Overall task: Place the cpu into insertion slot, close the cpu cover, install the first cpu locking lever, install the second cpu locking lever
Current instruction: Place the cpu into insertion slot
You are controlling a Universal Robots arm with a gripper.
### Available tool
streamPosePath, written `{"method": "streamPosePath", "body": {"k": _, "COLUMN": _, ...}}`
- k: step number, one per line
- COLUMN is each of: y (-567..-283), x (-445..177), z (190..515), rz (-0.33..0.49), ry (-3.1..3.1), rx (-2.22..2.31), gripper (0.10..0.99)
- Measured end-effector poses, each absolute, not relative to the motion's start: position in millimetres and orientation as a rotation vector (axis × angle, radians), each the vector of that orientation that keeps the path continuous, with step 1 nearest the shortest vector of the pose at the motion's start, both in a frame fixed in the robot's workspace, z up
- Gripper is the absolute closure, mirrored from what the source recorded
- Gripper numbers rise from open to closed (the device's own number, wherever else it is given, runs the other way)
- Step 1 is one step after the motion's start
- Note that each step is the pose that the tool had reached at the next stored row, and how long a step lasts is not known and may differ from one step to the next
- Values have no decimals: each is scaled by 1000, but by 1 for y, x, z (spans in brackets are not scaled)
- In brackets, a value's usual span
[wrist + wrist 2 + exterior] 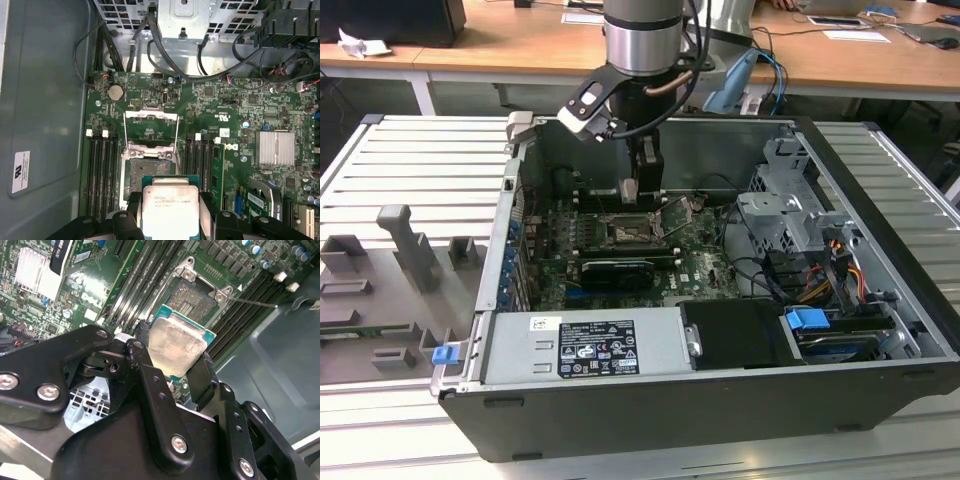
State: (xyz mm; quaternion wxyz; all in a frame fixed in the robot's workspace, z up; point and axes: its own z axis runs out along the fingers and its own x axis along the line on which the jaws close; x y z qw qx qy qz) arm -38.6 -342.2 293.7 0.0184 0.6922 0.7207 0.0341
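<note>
1. Exterior view: my arm [642, 40] reaches down into the open case [880, 300]. My gripper [642, 190] hangs just over the green board [705, 265], toward the case's far wall.
2. My fingers [142, 350] are clamped on the cpu [176, 347], one on each of two opposite edges. Its silvery face is turned toward both wrist cameras.
3. The cpu [170, 207] is in the air, not seated. In the first wrist view it hangs just beside the slot [147, 167] and overlaps the slot's nearest edge.
4. The slot [195, 297] lies bare, a dark centre inside a silver rim.
5. The cover [150, 114] is swung open. It stands on the side of the slot away from the cpu.
6. A thin wire lever [252, 302] sticks out from one corner of the slot, clear of the rim.
7. Long black memory slots [102, 170] run along both sides of the slot.
8. A finned heat sink [275, 148] sits well apart from the slot on the same board.
9. A grey power supply [585, 345] fills the near part of the case. A metal drive cage [785, 215] stands at the exterior view's right.
10. Grey fixtures [410, 245] rest on the slatted table [420, 150] at the exterior view's left.
</note>
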Motion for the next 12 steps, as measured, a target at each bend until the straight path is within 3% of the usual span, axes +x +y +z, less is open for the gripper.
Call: {"method": "streamPosePath", "body": {"k": 12, "y": -341, "x": -39, "z": 274, "rz": 106, "ry": 2230, "rx": 2157, "gripper": 545}}
